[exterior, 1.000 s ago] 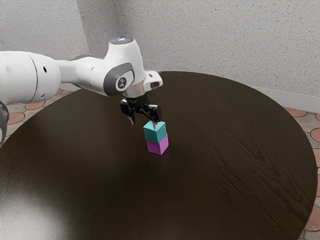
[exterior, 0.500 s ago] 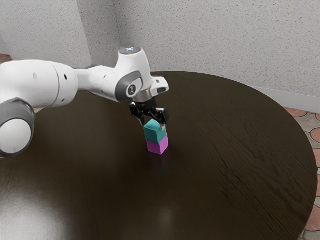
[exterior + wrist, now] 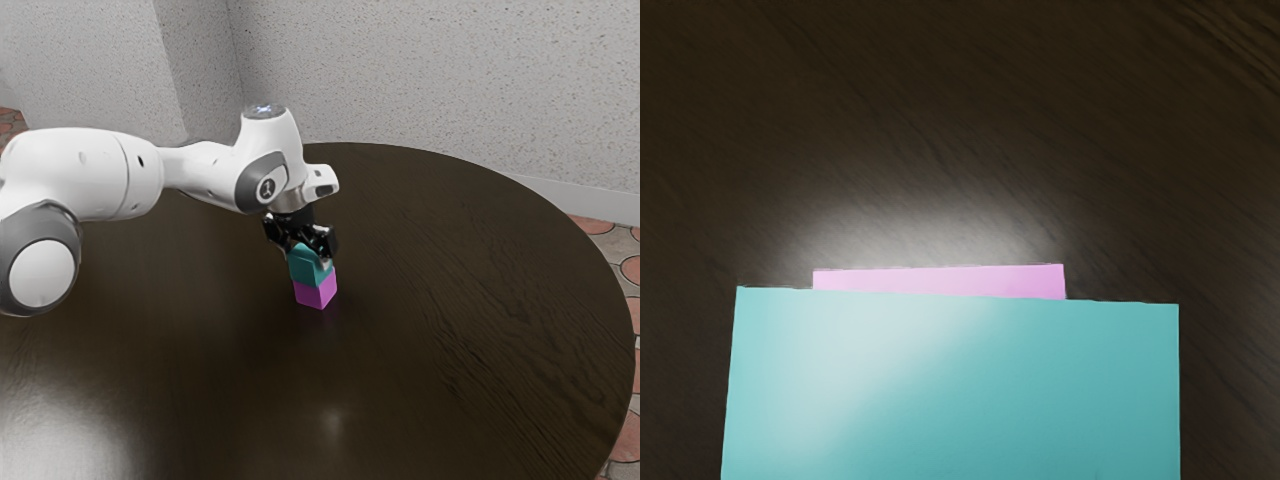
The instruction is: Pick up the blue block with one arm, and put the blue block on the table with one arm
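Teal-blue block [image 3: 950,390] atop magenta block [image 3: 314,294], dark wooden table [image 3: 450,320] below, black hand [image 3: 307,257] at stack's top, opening and grip unclear

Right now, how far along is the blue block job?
The reach looks done: the gripper is down at the blue block. The grasp seems in hand, though I can't confirm it. Lifting and placing are left: it sits on the pink block, not the table.
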### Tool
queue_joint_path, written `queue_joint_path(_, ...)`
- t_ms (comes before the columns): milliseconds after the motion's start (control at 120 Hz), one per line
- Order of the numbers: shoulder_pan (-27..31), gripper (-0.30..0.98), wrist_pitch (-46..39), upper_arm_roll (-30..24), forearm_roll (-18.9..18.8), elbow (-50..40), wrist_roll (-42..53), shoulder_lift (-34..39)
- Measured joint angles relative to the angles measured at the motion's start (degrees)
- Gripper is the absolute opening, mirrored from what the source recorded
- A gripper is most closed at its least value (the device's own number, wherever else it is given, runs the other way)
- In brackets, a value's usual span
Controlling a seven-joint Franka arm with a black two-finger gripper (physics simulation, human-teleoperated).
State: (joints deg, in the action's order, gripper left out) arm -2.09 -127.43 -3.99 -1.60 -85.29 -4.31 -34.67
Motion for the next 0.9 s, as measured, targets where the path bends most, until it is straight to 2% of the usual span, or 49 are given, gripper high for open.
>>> queue_joint_path(242,0.1,0.44,0.0,-0.1,0.0,0.8,0.4,-0.9)
queue_joint_path(542,-0.3,0.39,2.0,-0.2,-0.2,3.4,0.4,-0.4)
queue_joint_path(608,-0.5,0.39,2.7,-2.3,-0.3,4.9,0.3,-0.7)
queue_joint_path(717,-1.9,0.39,3.5,-7.7,-3.0,7.3,-0.5,-1.9)
queue_joint_path(900,-3.5,0.39,3.7,-8.8,-4.8,8.2,-1.8,-5.8)
